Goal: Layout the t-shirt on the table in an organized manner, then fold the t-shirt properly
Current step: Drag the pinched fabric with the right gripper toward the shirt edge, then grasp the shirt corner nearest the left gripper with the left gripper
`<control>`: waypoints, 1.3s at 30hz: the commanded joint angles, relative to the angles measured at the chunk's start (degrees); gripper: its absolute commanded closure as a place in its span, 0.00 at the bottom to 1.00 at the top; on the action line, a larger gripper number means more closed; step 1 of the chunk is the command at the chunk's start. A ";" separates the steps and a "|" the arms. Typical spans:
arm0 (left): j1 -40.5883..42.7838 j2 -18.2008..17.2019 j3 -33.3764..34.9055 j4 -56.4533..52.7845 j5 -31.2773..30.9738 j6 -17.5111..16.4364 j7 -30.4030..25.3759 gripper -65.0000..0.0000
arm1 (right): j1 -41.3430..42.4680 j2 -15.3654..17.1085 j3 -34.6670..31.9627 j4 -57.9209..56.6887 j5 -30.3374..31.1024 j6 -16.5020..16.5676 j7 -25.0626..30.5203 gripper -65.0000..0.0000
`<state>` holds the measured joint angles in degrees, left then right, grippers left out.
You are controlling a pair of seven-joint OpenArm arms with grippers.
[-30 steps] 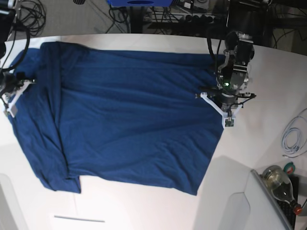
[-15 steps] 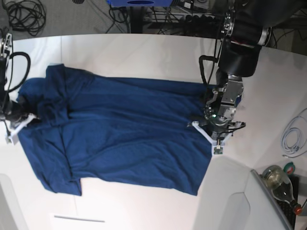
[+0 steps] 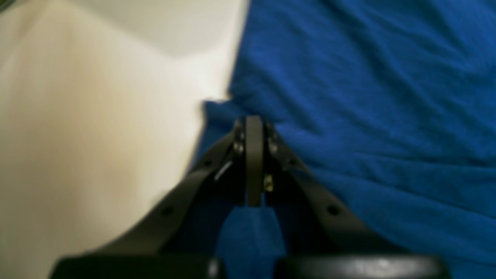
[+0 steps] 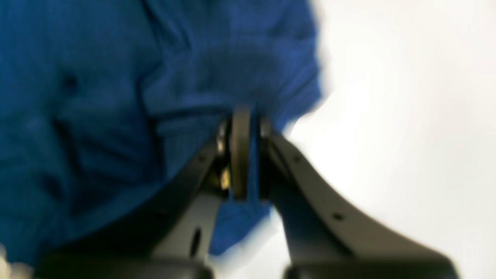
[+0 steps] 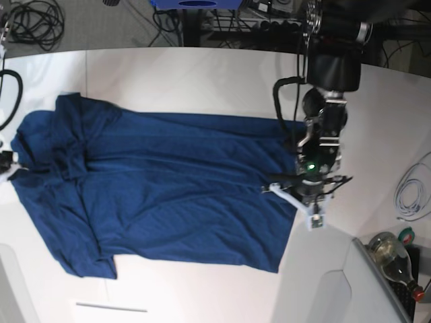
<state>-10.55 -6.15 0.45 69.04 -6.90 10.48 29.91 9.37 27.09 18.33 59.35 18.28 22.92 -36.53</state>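
Black left arm (image 5: 328,87), looped cable, green light; black hand (image 3: 254,155) fingers, brass screws.

No text, label, brand, number or sign can be read in any of the three views. The t-shirt (image 5: 168,188) is plain, with no print showing on its fabric. The white worktop (image 5: 202,74) bears no marking that can be read. Both wrist views are blurred, and nothing written can be made out in them. The bottle (image 5: 394,259) at the lower right edge of the base view is too small for any label to be read.
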 commanded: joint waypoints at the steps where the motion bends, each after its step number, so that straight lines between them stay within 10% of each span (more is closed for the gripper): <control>1: -0.05 -0.57 -1.55 4.94 0.35 0.03 -0.33 1.00 | -1.23 -0.06 1.50 6.01 1.28 0.86 -0.61 0.93; 7: 15.86 -3.39 -11.04 21.29 0.35 -0.33 1.87 1.00 | -18.99 -6.92 -3.43 36.78 0.93 0.86 -9.49 0.79; 13: 29.49 -4.18 -23.70 21.12 0.35 -14.13 -8.68 1.00 | -24.18 -8.67 -13.98 40.47 0.93 0.60 -9.49 0.36; 35: 36.08 -3.21 -31.88 19.98 0.35 -16.15 -11.76 1.00 | -17.94 -9.47 -22.85 26.85 0.93 -3.88 -6.59 0.42; 39: 36.00 -3.30 -32.05 19.98 0.35 -16.15 -11.67 1.00 | -17.67 -9.47 -22.41 24.91 0.93 -3.62 -6.59 0.81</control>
<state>25.30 -8.78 -31.18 88.12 -6.46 -6.04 19.44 -9.08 17.06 -4.56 83.24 18.98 19.22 -43.79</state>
